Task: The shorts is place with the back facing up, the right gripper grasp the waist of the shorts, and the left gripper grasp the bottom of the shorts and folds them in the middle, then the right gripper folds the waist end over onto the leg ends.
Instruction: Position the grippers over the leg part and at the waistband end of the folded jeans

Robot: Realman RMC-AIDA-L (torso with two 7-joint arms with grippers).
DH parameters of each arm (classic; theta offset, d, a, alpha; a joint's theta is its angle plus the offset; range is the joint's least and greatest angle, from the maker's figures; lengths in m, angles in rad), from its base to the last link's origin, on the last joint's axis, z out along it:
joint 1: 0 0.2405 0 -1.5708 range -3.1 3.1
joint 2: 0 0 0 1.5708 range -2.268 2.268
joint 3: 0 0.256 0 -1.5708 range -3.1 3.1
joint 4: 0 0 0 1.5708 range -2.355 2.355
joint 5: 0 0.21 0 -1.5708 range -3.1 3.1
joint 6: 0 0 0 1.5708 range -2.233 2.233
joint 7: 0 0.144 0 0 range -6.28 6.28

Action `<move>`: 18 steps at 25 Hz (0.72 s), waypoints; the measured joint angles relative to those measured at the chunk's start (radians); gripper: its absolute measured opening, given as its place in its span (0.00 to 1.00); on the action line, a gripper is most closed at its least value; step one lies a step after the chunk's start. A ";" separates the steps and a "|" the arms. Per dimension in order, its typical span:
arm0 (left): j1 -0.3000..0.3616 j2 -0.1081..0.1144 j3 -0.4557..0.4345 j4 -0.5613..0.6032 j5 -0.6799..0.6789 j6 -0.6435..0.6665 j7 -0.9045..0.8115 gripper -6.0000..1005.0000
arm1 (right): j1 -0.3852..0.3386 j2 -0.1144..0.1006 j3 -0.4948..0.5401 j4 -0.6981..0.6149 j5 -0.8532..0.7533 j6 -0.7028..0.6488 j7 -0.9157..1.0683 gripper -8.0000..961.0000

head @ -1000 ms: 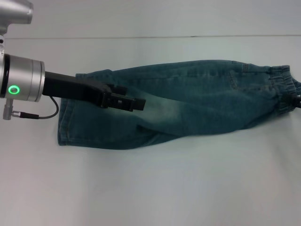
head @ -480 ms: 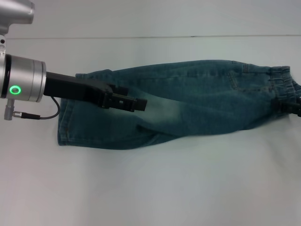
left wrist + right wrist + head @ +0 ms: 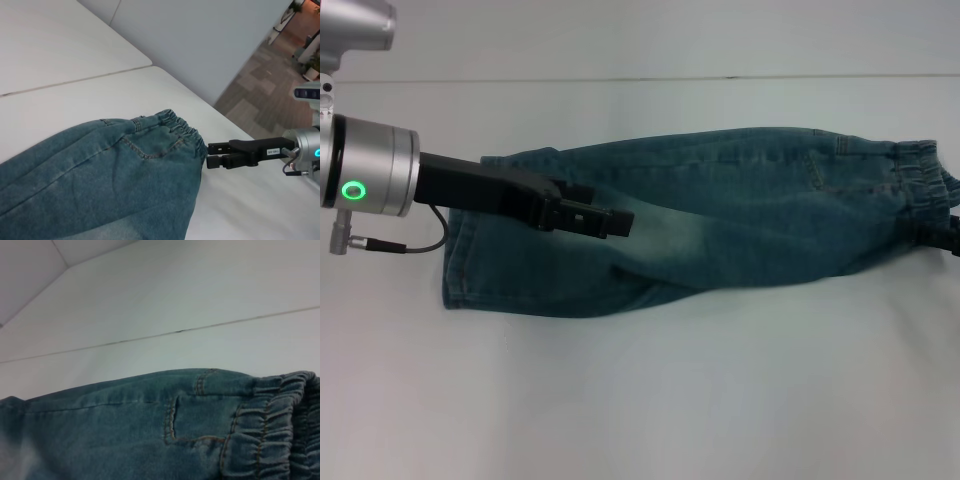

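Where shorts [image 3: 720, 215] lie folded, white table [image 3: 650, 400].

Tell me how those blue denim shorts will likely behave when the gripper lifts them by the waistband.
The blue denim shorts look floppy: they lie creased and draped, so the legs would probably hang and sag. The gathered elastic waistband looks bunched, likely giving the right gripper at its edge a thick hold. Denim seems heavy for cloth, so it should not flutter.

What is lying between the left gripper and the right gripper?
Only the shorts: in the head view their denim runs from the left gripper, above the leg part, to the right gripper at the elastic waist.
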State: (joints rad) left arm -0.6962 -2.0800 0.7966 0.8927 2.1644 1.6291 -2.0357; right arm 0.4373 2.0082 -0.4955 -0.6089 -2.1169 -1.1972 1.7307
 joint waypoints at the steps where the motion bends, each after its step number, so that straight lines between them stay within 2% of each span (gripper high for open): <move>1: 0.000 0.000 0.000 0.000 0.000 0.000 0.000 0.93 | 0.000 0.001 -0.001 0.001 0.000 0.003 0.000 0.91; 12: 0.003 0.000 0.001 0.000 0.000 0.000 0.000 0.93 | 0.006 0.003 -0.008 0.024 0.000 0.017 -0.004 0.91; 18: 0.004 0.000 0.001 0.000 0.002 0.000 0.000 0.93 | 0.008 -0.001 -0.008 0.026 0.000 0.017 0.006 0.68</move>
State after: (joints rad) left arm -0.6922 -2.0800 0.7977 0.8928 2.1661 1.6290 -2.0356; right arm 0.4449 2.0072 -0.5032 -0.5828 -2.1168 -1.1805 1.7365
